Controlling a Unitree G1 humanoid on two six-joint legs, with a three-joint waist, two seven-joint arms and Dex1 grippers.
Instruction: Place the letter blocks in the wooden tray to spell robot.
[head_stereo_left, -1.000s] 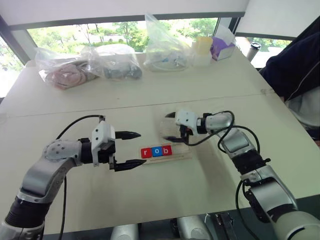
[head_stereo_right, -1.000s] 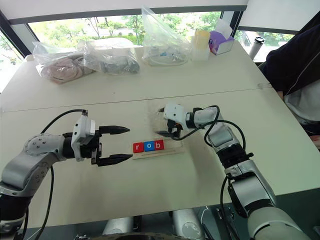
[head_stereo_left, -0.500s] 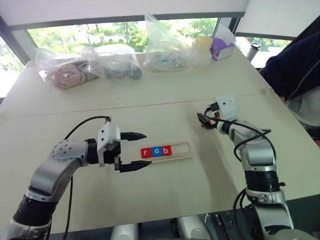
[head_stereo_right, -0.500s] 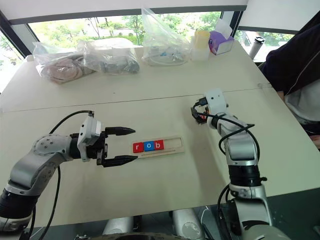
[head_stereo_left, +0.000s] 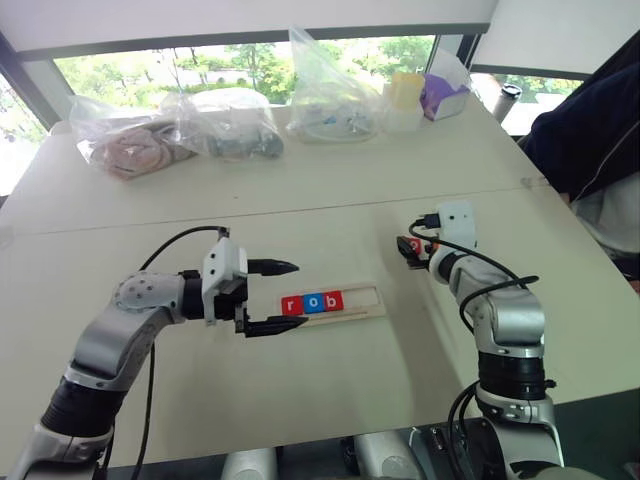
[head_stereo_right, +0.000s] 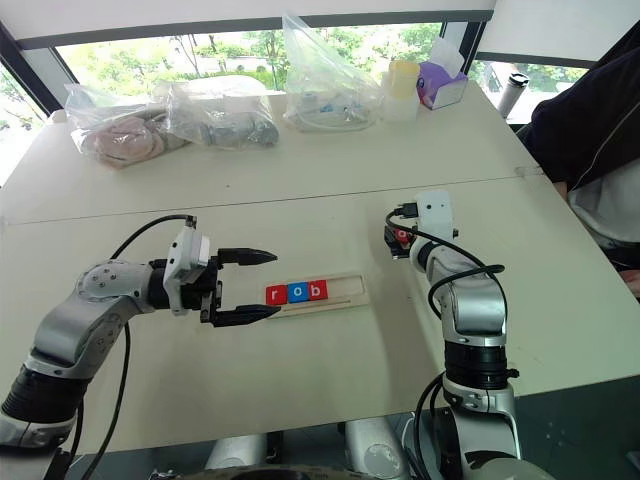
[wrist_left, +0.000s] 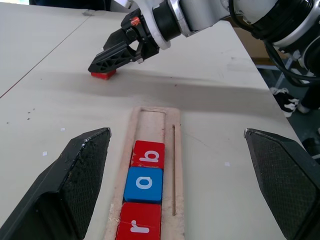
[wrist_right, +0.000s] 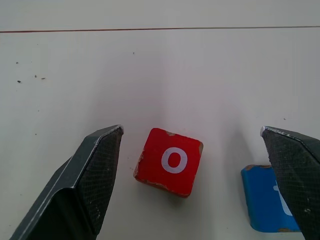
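Right now the small red square "o" letter block (wrist_right: 170, 161) lies on the desk (head_stereo_left: 330, 190) directly between the wide-open, empty right claw's (wrist_right: 192, 165) fingers, while the left claw (head_stereo_left: 275, 297), also open and empty, waits beside the long light-wood tray (head_stereo_left: 360, 304).

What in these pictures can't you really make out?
- Blue block, right wrist view: cut off by the picture's edge and the right hand's finger; its letter is unreadable.
- Red o block, left wrist view: mostly hidden under the right hand.
- Plastic bags, head views: contents too small to identify.
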